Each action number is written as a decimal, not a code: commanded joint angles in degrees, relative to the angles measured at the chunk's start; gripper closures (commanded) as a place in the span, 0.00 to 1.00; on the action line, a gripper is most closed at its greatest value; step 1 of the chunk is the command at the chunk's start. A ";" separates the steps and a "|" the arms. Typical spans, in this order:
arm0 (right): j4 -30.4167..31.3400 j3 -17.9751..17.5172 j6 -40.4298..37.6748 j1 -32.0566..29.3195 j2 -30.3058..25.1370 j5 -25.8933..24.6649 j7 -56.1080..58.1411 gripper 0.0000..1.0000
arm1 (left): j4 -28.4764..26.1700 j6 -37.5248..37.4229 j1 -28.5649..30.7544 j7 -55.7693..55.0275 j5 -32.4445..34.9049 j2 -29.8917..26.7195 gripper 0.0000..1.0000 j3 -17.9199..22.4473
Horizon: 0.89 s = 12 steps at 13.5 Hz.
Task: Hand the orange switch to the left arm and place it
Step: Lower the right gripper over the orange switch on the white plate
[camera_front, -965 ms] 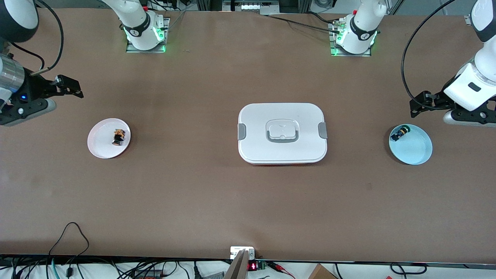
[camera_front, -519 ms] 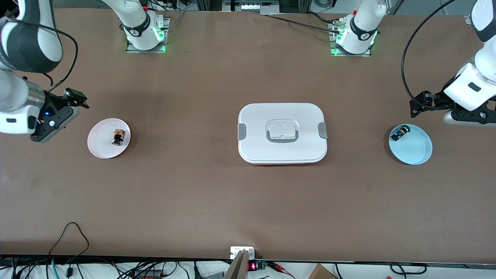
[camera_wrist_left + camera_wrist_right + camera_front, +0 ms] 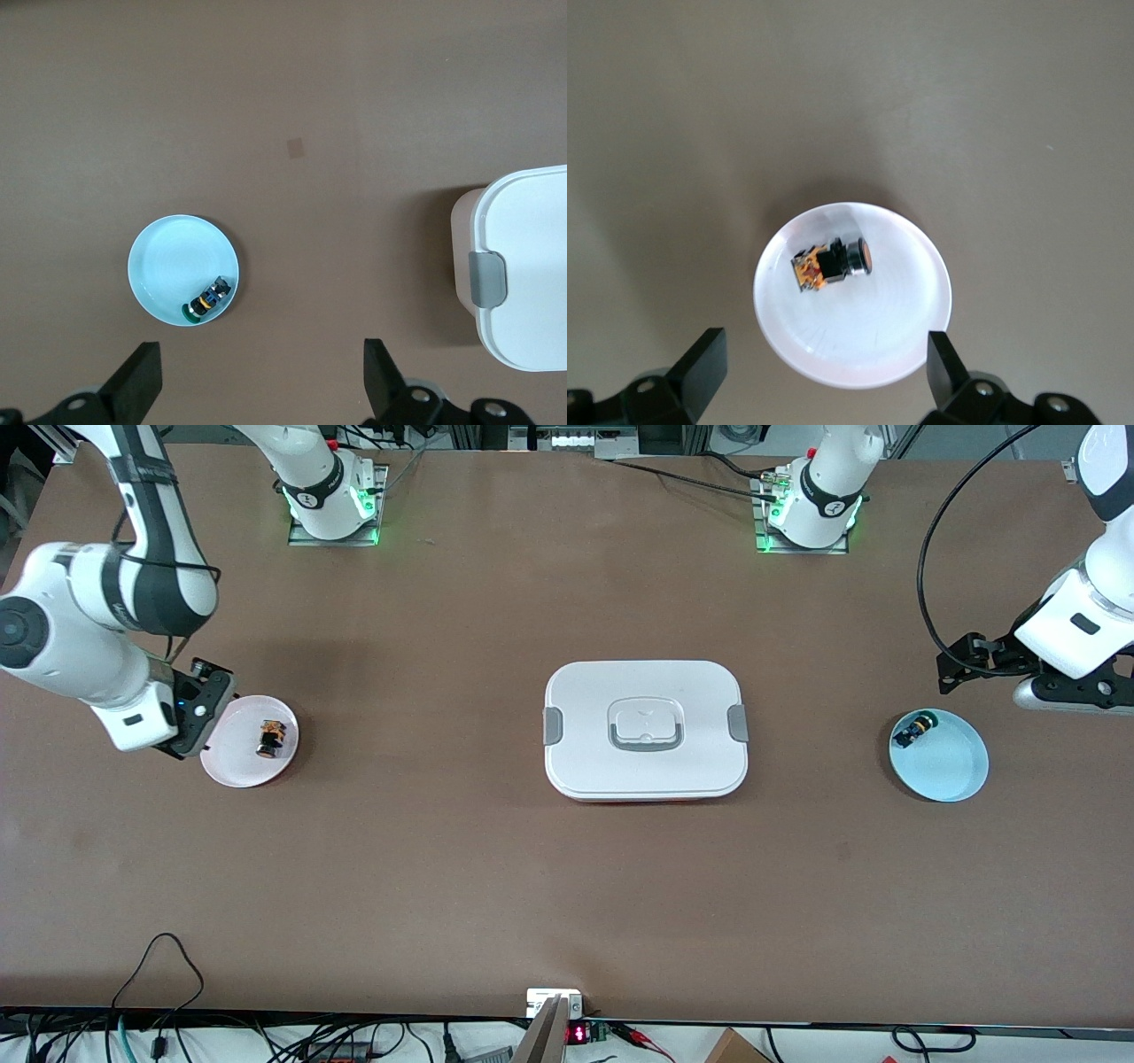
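Note:
The orange switch point(image 3: 272, 737) lies on its side on a small pink plate point(image 3: 232, 766) toward the right arm's end of the table. My right gripper point(image 3: 213, 682) hangs over that plate's edge, open and empty. In the right wrist view the switch point(image 3: 828, 263) lies on the plate point(image 3: 877, 341), above and apart from the open gripper point(image 3: 824, 376). The white box point(image 3: 645, 729) stands mid-table. My left gripper point(image 3: 961, 664) waits open and empty by the blue plate point(image 3: 952, 775); its own view shows it point(image 3: 261, 381) open over bare table.
A similar blue switch point(image 3: 914, 730) lies on the blue plate, also seen in the left wrist view point(image 3: 208, 297). The box's corner shows there too point(image 3: 532, 266). Cables run along the table's edge nearest the front camera point(image 3: 168, 957).
My right arm has swung in from the table's end and brought its gripper down over the pink plate's edge. The left arm, switches and box have not moved.

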<state>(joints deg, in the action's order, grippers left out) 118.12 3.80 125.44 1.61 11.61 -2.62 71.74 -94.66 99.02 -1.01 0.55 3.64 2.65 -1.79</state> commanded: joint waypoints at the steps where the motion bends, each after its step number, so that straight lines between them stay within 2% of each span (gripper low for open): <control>1: 4.04 -0.29 9.00 -0.55 3.06 -0.80 6.63 0.00 | 1.59 -1.29 0.31 0.15 0.23 0.69 0.00 -0.32; 6: 6.16 -0.29 21.67 -1.86 9.65 -0.80 13.24 0.00 | 1.59 -1.29 0.31 0.15 0.14 0.60 0.00 -0.23; 9: 8.70 -0.29 24.41 -2.57 9.84 -0.72 14.74 0.00 | 1.59 -1.29 0.31 0.15 0.14 0.60 0.00 -0.15; 12: 10.11 -0.29 23.80 -3.10 9.66 -0.72 15.18 0.00 | 1.59 -1.29 0.31 0.15 0.23 0.60 0.00 -0.14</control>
<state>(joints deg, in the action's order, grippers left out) 126.04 3.89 148.07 -0.65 22.65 -2.65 85.31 -94.65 99.02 -1.01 0.55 3.64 2.67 -1.74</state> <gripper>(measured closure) 0.000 0.000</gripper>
